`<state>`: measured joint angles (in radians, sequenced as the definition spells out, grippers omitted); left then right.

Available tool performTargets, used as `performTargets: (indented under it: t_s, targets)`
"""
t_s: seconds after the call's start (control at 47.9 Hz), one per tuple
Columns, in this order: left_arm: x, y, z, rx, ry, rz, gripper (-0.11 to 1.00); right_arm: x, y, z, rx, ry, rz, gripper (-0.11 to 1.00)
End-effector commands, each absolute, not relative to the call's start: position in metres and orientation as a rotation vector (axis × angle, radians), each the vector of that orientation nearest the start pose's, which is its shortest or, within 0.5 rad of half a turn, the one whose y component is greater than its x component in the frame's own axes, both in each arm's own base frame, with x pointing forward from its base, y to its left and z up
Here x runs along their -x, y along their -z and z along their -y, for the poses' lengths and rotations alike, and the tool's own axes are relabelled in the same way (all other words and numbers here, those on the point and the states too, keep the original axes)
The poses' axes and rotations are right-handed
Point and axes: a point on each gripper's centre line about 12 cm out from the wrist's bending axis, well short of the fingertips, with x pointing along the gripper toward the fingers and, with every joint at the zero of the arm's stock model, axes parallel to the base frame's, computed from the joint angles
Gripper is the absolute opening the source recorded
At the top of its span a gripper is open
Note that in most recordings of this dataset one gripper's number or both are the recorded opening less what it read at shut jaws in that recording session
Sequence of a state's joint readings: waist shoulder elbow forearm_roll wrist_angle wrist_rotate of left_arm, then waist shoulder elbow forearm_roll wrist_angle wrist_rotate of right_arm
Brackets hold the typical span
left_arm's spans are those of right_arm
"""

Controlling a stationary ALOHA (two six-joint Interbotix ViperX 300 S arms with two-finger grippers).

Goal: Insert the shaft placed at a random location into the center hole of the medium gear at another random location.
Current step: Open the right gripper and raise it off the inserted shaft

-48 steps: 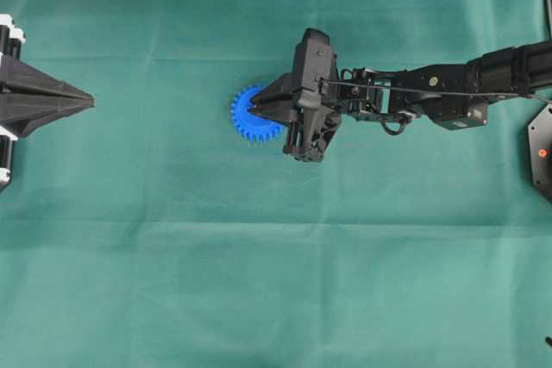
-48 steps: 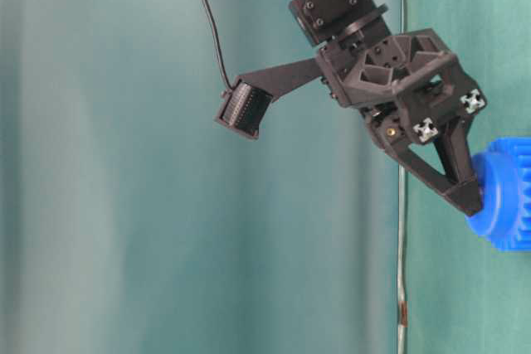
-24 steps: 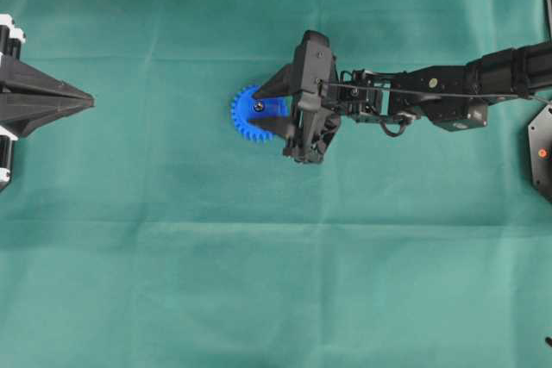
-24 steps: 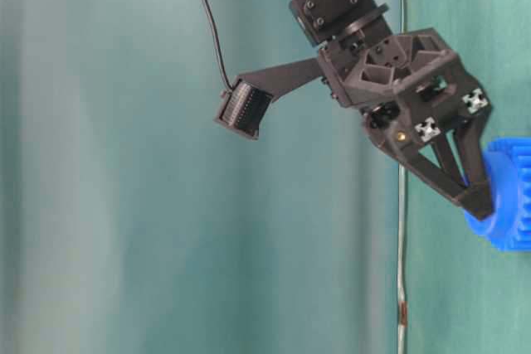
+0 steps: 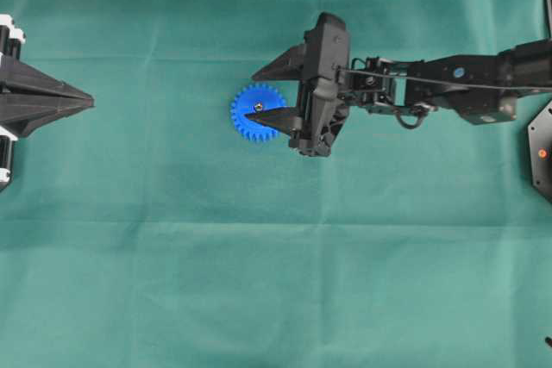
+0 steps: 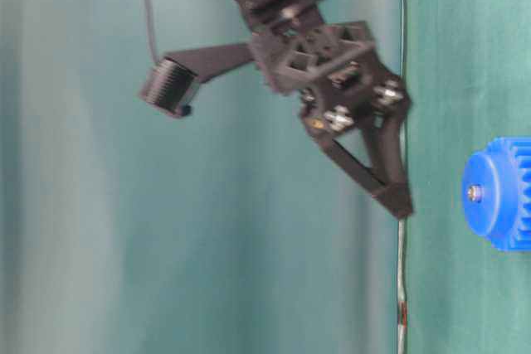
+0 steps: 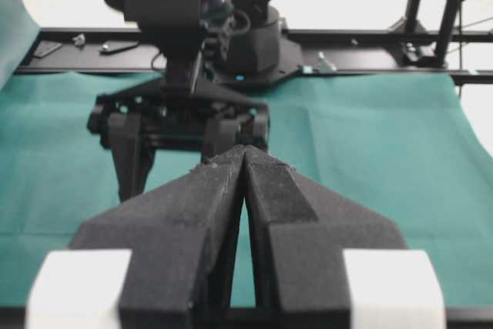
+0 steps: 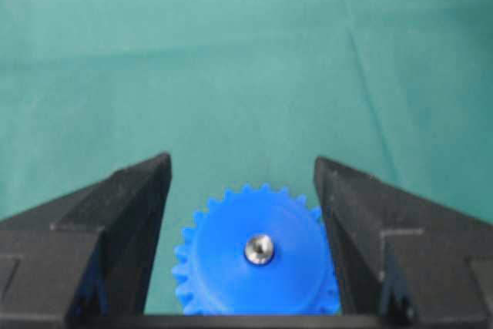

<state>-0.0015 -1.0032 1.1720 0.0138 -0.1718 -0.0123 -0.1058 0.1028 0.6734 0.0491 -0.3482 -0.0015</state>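
Note:
The medium gear [image 5: 263, 122], bright blue and toothed, lies flat on the green cloth. The shaft [image 5: 258, 107] stands in its hub as a small shiny pin end [image 8: 259, 249] and fills the center hole, so the hole itself is hidden. My right gripper [image 5: 251, 96] is open, one finger on each side of the gear, and holds nothing. In the table-level view the right gripper [image 6: 398, 205] hangs clear of the gear [image 6: 502, 196] and the shaft [image 6: 474, 192], with a gap between. My left gripper [image 5: 86, 102] is shut and empty at the far left, its fingertips [image 7: 245, 152] meeting.
The green cloth [image 5: 276, 282] covers the whole table. The right arm [image 5: 448, 88] stretches in from the right edge. A black base part [image 5: 542, 151] sits at the right border. In the left wrist view a black rail [image 7: 370, 36] runs along the table's far edge.
My right gripper was shut on the shaft at the gear's hub. It has opened and drawn back off the gear, leaving the shaft standing in the hub. The left arm has not moved.

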Motion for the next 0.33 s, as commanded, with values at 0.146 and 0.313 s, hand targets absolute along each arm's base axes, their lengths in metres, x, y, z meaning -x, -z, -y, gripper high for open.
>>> performTargets:
  t_s: [0.146,0.313]
  targets:
    - [-0.195,-0.296,0.001,-0.003,0.006,0.021,0.0,-0.399,-0.202,0.043,-0.062,0.125,-0.353,0.72]
    - [-0.195,-0.296,0.001,-0.003,0.006,0.021,0.0,-0.393,-0.203,0.043,-0.062,0.125,-0.353,0.72]
